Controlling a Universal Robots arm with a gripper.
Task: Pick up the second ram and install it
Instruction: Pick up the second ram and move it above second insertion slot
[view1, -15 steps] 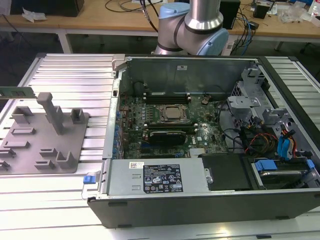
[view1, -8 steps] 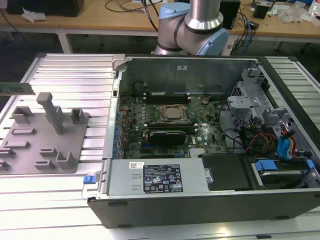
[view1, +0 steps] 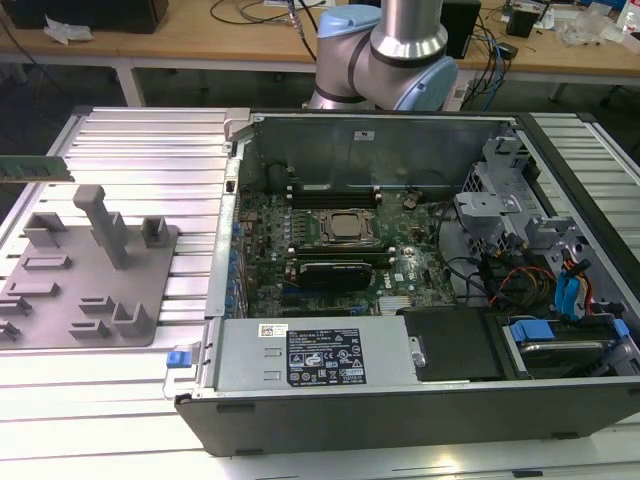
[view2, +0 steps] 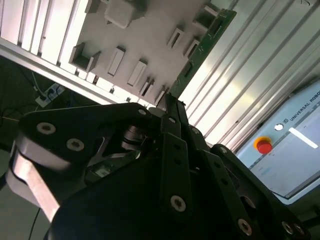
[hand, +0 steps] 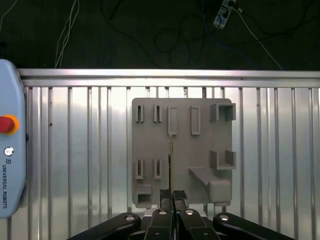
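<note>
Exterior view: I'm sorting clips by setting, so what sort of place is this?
Likely a robotics lab: an arm whose gripper holds a ram, an opened computer on a ribbed metal table, cable-strewn benches behind.

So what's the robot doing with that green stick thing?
The robot arm's claw is shut on the second ram, a thin green circuit-board stick. It holds the stick in the air above the grey plastic tray, which sits on the ribbed metal table. In the exterior view, the open computer case sits to the right of the tray. The stick is not yet inside it.
</note>
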